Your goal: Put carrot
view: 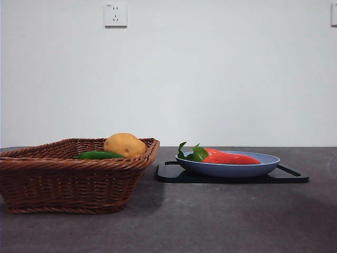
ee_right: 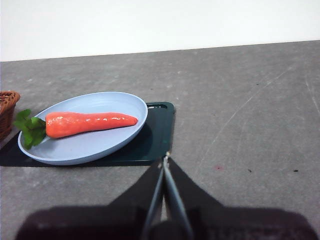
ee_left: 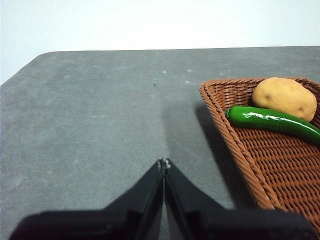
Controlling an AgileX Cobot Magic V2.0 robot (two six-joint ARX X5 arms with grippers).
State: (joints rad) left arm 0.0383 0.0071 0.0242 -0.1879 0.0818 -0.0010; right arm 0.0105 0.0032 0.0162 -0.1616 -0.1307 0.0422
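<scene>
The glossy red-orange carrot [view: 231,157] lies on the oval blue plate [view: 226,168], right of frame centre, seemingly already delivered. Both claws, left claw [ee_left: 164,162] and right claw [ee_right: 165,159], hover closed and empty above the grey worktop [view: 210,221].

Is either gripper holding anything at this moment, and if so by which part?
Nothing is held. The left gripper and right gripper are both shut on nothing above the table. The carrot lies untouched on the blue plate.

Plain white wall [view: 210,79] with socket [view: 115,15], dark grey table [view: 221,216]
</scene>
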